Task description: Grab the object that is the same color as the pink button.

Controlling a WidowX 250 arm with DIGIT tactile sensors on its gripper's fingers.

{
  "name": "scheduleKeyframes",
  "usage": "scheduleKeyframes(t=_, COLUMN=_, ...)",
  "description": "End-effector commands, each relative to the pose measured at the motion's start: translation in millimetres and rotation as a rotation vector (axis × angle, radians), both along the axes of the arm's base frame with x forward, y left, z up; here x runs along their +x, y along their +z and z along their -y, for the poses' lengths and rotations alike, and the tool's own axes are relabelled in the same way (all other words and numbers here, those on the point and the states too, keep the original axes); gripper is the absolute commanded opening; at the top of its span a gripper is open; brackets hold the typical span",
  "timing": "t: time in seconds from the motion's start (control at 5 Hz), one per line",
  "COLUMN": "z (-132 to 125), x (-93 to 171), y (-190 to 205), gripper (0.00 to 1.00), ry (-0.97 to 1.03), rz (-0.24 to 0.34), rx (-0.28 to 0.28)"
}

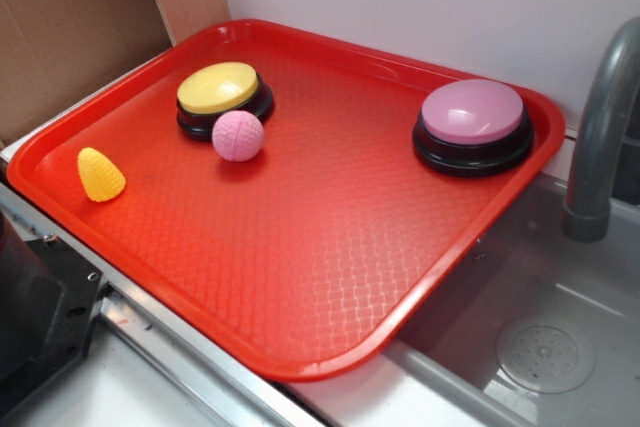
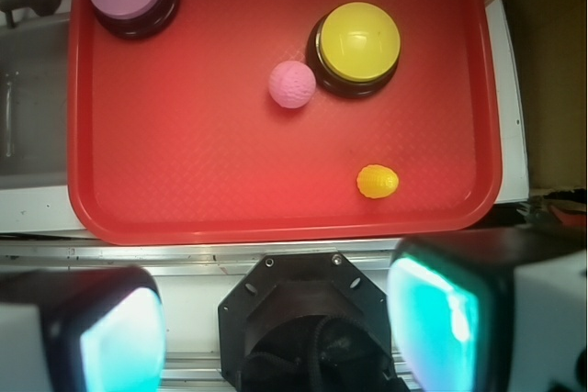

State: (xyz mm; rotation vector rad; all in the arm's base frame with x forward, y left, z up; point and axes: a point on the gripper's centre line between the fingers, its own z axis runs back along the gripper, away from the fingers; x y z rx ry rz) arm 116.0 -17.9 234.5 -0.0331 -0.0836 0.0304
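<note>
While the small dimpled pink ball (image 2: 292, 84) sat untouched at the yellow-topped button's (image 2: 358, 44) eight o'clock, jaws stood apart; grasp not begun.

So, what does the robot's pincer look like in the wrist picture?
The pincer has two broad fingers with black and pale grey shells. Their inner pads glow teal-green in this light. Between them sits a black eight-sided mount with small silver screws on a pale metal rail. No markings are visible.
</note>
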Motion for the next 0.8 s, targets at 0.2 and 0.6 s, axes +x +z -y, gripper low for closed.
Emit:
scheduleKeyframes(t=0.2, z=-1, x=17, y=-16, gripper=1.0, ry=0.107, rz=-0.032, rx=-0.009)
scheduleKeyframes(t=0.6, z=-6, x=55, y=-69, gripper=1.0, ry=0.458, rz=-0.037, rx=-0.021)
